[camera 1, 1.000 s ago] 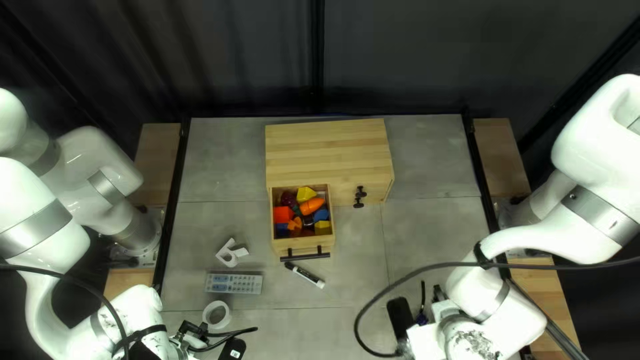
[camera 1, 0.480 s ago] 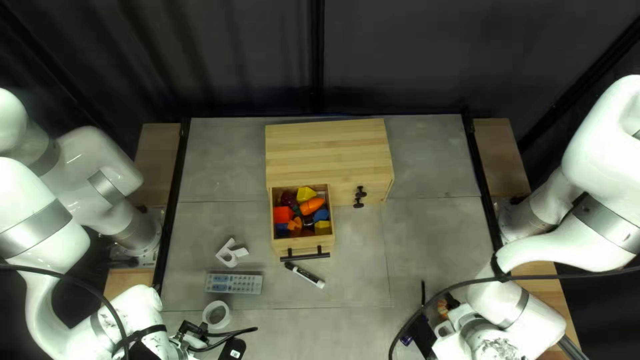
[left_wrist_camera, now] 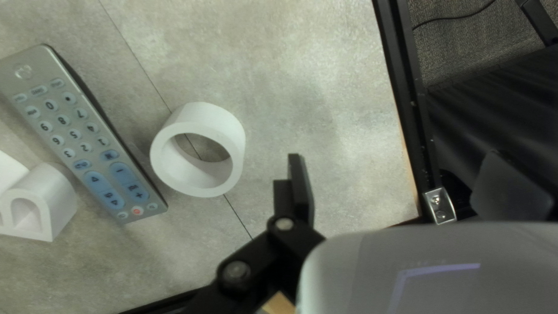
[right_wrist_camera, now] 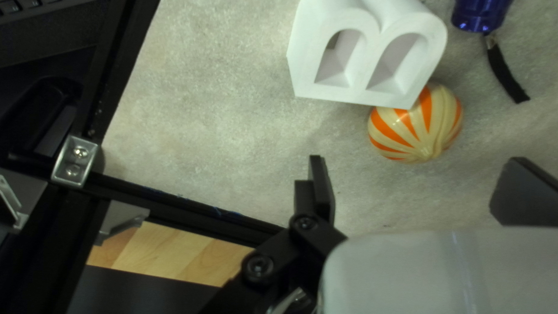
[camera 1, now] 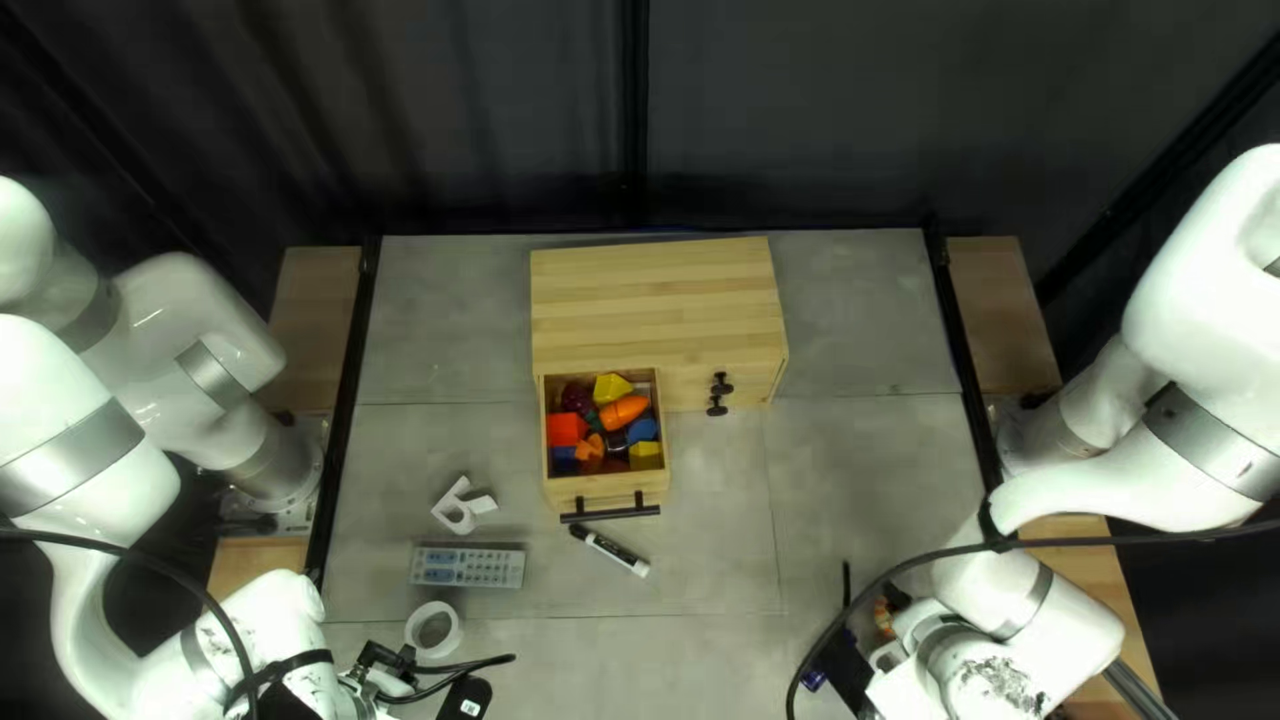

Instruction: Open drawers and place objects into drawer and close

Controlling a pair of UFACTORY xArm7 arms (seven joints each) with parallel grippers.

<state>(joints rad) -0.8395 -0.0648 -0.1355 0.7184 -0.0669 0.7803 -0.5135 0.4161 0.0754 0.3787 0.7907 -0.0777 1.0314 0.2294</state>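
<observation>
In the top left view my left gripper (camera 1: 424, 678) is low over the near edge, beside a white ring (camera 1: 432, 630); my right gripper (camera 1: 843, 663) is partly hidden by its arm. The wooden cabinet (camera 1: 654, 300) has its left drawer (camera 1: 551, 496) pulled out, holding several coloured blocks and toys. A marker (camera 1: 611, 550) lies just before the drawer handle. Seen from its wrist, my left gripper (left_wrist_camera: 398, 174) is open, with the ring (left_wrist_camera: 232, 139) beside it. Likewise open, my right gripper (right_wrist_camera: 415, 174) has an orange-striped ball (right_wrist_camera: 415, 131) and a white B-shaped block (right_wrist_camera: 299, 64) ahead.
A grey remote (camera 1: 467, 566) and a white letter-like piece (camera 1: 456, 510) lie left of the marker. A blue object (right_wrist_camera: 479, 13) with a black strap is beyond the ball. Black rails (camera 1: 344, 414) border the table, and a cable loops by my right arm.
My right arm has shifted right along the near edge, uncovering part of the striped ball in the top left view. My left arm, the drawer and the tabletop things look unmoved.
</observation>
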